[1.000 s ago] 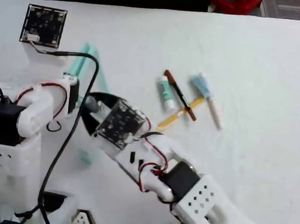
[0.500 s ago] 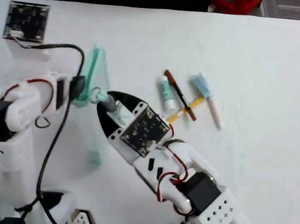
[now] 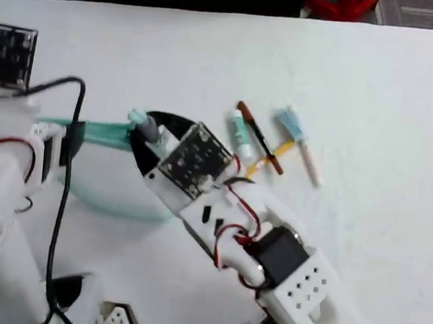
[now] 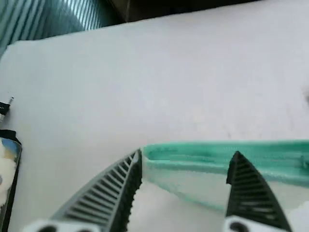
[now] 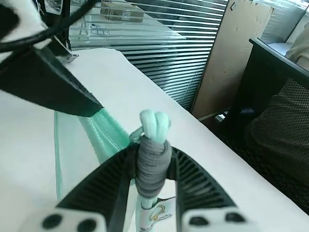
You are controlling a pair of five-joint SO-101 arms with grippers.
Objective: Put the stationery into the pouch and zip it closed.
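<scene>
Right gripper (image 5: 152,153): clamped shut on the zip pull (image 5: 153,141), presumably to run the zip; held the pouch (image 3: 109,192) stretched from its tips toward the left gripper (image 4: 187,157); left gripper: stood jaws apart against the pouch's zip edge, seemingly to anchor it; saw the stationery (image 3: 259,141) loose beside the right arm, outside the pouch.

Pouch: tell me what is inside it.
Through the pouch's clear wall only white table shows, no stationery. The glue stick and brown pen lie outside it on the table. The right gripper, shut on the zipper pull, and its arm cover the pouch's end there.
</scene>
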